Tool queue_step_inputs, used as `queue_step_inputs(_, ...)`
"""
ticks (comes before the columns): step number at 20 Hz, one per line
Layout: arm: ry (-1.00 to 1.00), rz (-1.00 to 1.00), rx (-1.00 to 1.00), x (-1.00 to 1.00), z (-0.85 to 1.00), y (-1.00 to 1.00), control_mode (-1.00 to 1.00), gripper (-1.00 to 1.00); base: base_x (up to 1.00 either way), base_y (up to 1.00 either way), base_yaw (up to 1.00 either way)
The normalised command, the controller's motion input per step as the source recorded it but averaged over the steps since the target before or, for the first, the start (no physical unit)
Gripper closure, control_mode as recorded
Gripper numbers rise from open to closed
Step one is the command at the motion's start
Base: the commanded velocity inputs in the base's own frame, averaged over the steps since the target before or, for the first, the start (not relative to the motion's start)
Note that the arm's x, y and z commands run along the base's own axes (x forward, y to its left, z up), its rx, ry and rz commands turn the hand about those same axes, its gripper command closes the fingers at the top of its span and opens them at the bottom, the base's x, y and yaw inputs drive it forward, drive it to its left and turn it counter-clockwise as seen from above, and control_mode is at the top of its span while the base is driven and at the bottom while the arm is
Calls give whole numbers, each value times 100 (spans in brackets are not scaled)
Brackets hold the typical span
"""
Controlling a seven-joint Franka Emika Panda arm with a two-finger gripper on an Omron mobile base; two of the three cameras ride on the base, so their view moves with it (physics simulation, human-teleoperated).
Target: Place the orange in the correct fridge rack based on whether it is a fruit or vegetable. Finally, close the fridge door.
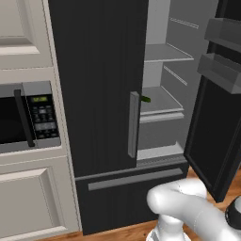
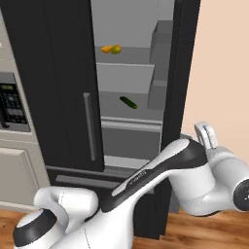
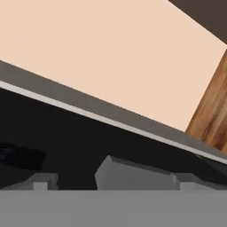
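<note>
Microwave (image 1: 28, 117): far left, set in pale cabinets.
Orange (image 2: 106, 49): on the upper fridge rack (image 2: 131, 55), touching a yellow-green fruit (image 2: 115, 48) to its right.
Handling: likely light, firm, smooth, prone to roll; best gripped across its middle.
Cucumber (image 2: 128, 102): shelf below.
Fridge door (image 1: 217, 122): right, open, yet to close.
Hand: wide, holding nothing.

Count: 1 orange (image 2: 106, 49), 1 yellow-green fruit (image 2: 115, 49), 1 cucumber (image 2: 128, 102). Fridge (image 1: 99, 84): 1, with 2 doors, 1 open. Shelves inside: 2 visible. Door bins (image 1: 221, 70): 2. Microwave (image 1: 28, 117): 1.
</note>
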Motion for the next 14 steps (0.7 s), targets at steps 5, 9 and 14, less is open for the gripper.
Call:
queue_step_inputs(5, 9, 5, 21, 56, -14, -42, -100, -100, 0, 0, 0)
queue_step_inputs(9, 7, 9, 14, 49, -28, -25, -100, -100, 0, 0, 0)
queue_step_inputs(14, 5, 10, 9, 39, -48, -14, -100, -100, 0, 0, 0)
